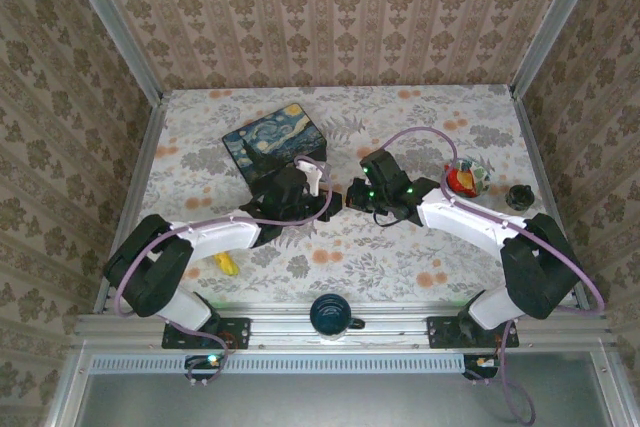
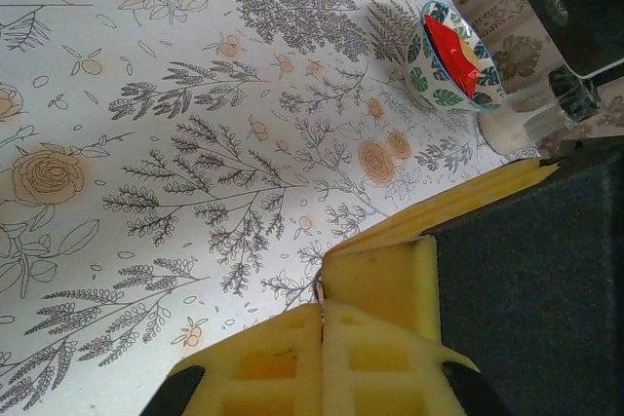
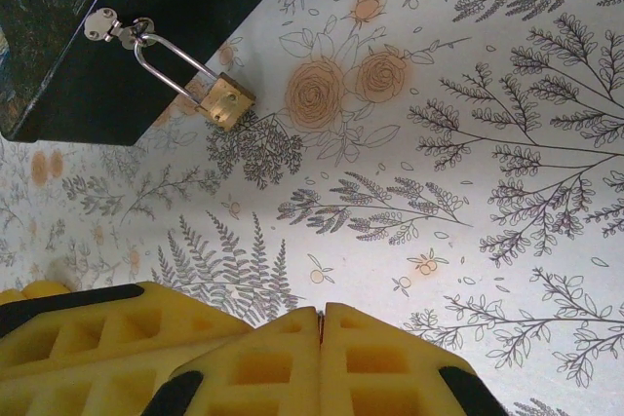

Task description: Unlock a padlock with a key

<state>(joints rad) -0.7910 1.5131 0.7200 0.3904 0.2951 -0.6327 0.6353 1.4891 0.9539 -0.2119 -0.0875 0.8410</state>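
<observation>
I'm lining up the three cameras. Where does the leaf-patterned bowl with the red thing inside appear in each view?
Top external: the bowl sits at the right of the table, just beyond the right arm.
Left wrist: upper right, beside a dark part of that arm.
Right wrist: this camera faces the blue box and the padlock instead.
Shared landmark: the floral tablecloth, under everything in all three.

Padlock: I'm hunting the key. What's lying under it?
The padlock seems to rest on the floral tablecloth, its shackle through the box's latch. The patch beneath its body is covered.
</observation>
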